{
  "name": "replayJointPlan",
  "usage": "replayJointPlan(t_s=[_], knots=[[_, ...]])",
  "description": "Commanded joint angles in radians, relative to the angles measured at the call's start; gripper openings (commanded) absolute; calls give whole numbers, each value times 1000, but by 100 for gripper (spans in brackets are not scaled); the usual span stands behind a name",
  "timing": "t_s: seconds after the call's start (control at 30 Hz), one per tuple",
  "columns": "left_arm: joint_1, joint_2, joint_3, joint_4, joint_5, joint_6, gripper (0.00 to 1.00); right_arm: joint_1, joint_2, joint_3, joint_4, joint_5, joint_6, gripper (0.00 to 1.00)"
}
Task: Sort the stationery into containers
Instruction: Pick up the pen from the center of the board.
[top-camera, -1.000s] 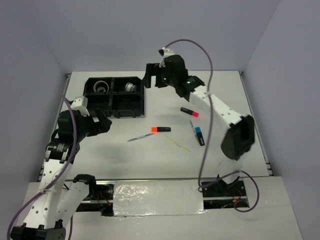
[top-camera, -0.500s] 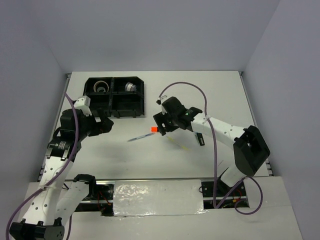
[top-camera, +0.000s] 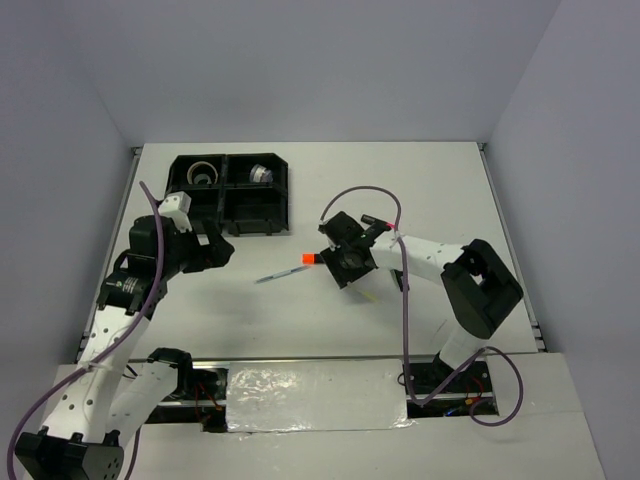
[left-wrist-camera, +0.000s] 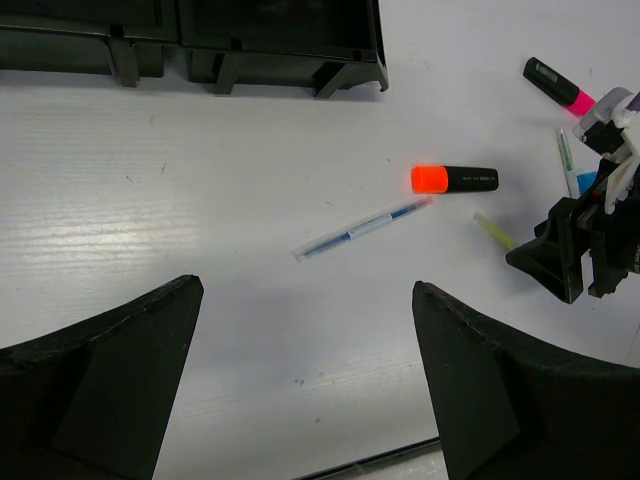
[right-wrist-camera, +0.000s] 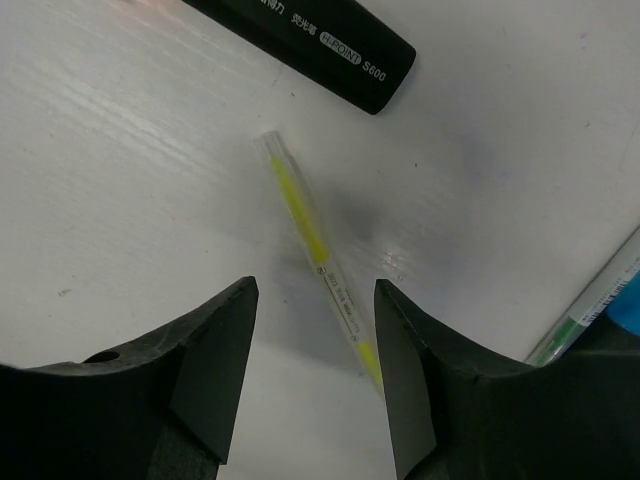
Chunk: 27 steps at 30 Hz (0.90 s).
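The black four-compartment tray (top-camera: 287, 196) stands at the far left. Its two far compartments each hold a tape roll (top-camera: 203, 175) (top-camera: 262, 174). My right gripper (top-camera: 348, 270) is open and low over the table, its jaws either side of the yellow-green stick (right-wrist-camera: 305, 230) without touching it. The orange-ended marker (left-wrist-camera: 455, 179) lies just beyond it, and the thin blue pen (left-wrist-camera: 360, 225) lies to its left. The pink-ended marker (left-wrist-camera: 558, 87) and blue-ended marker (left-wrist-camera: 585, 181) lie behind the right arm. My left gripper (left-wrist-camera: 305, 380) is open and empty, near the tray's front.
A thin pen with green print (right-wrist-camera: 590, 300) lies beside the blue-ended marker. The tray's near wall (left-wrist-camera: 250, 55) fills the top of the left wrist view. The right arm's purple cable (top-camera: 365, 195) loops above the markers.
My right arm swung from right of the tray down to the middle of the table, then lowered over the yellow-green stick. My left gripper moved slightly right.
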<state>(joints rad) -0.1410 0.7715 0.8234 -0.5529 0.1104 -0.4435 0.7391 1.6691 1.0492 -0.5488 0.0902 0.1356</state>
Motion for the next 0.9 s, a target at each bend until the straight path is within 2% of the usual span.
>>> replayJointPlan(t_s=[0.0,0.1,0.27,0.3,0.33,0.37,0.43,0.63,0.73,0.83,0.87], knots=[[-5,8,2,41,23,25,99,-3,4,-11,-3,8,-2,58],[-5,5,2,42,25,25,99,-4,47,-12,-16,13,-4,53],[-6,5,2,44,25,26,99,-3,103,-21,-14,-84,-24,34],[-6,6,2,42,26,26,99,-4,100,-28,-13,-113,-36,25],[-6,5,3,41,26,26,99,2,96,-31,-10,-136,-42,21],[-6,3,3,42,25,26,99,5,83,-34,-2,-161,-48,9],[-6,2,2,42,22,26,99,37,46,-41,7,-246,-67,0],[-6,-31,8,27,-37,14,99,144,-48,44,46,-348,-111,0],[-6,-61,6,19,-73,3,99,184,-29,171,24,-363,-230,0],[-6,-81,5,18,-97,-4,99,187,56,361,-11,-298,-346,0],[-6,-84,5,15,-101,-7,99,187,87,474,-32,-279,-400,0]])
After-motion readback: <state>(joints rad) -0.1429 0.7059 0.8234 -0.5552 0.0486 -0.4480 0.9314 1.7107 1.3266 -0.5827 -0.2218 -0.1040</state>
